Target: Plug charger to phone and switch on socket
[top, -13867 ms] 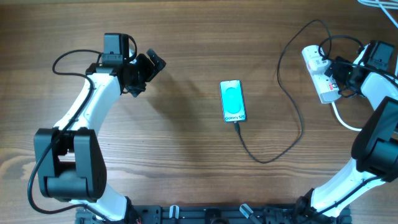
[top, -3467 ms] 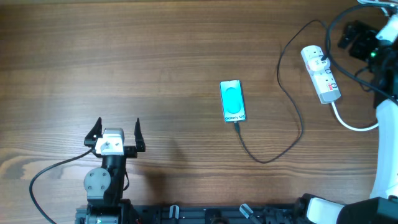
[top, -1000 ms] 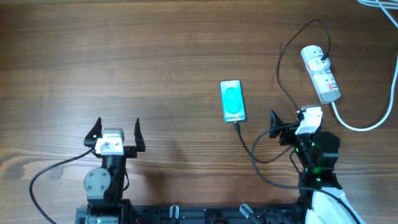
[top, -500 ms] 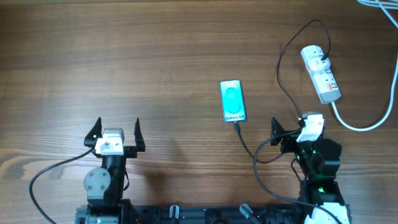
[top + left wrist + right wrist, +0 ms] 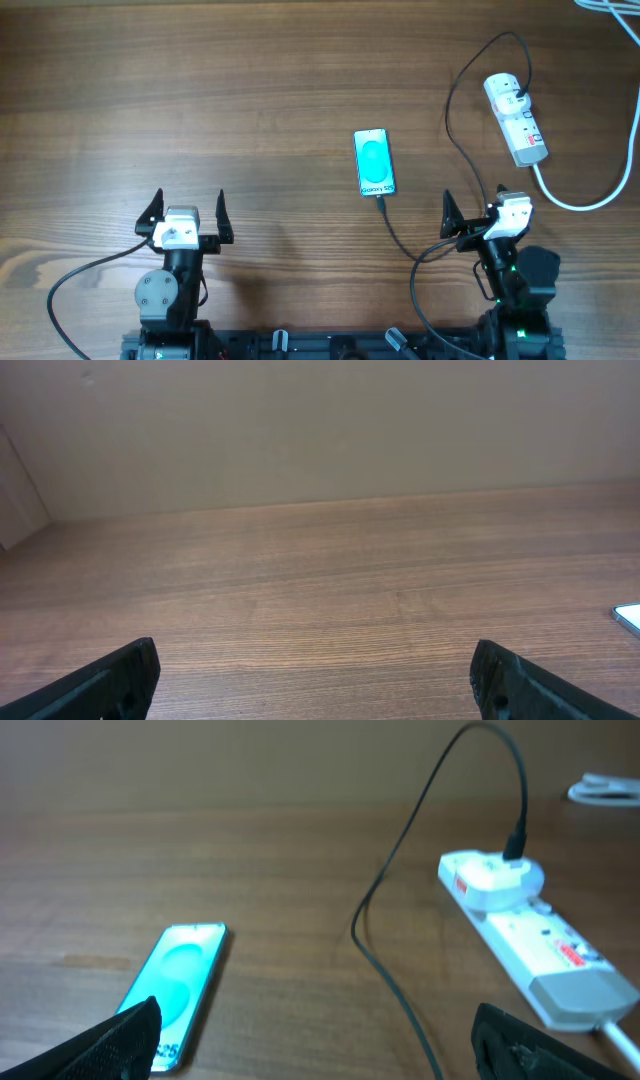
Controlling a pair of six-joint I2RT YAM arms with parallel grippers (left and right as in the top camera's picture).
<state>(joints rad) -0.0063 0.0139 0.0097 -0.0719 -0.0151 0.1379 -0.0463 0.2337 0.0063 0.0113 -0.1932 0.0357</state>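
1. The phone is laid flat near the middle of the table, with its screen lit teal.
2. The charger is seen with its plug at the near edge of the phone. From there it is looped to the right and led up to the socket, which is placed at the far right.
3. The left fingers are spread wide at the near left, and nothing is held.
4. The right fingers are spread wide too and are empty, at the near right, just beside the loop of the charger.
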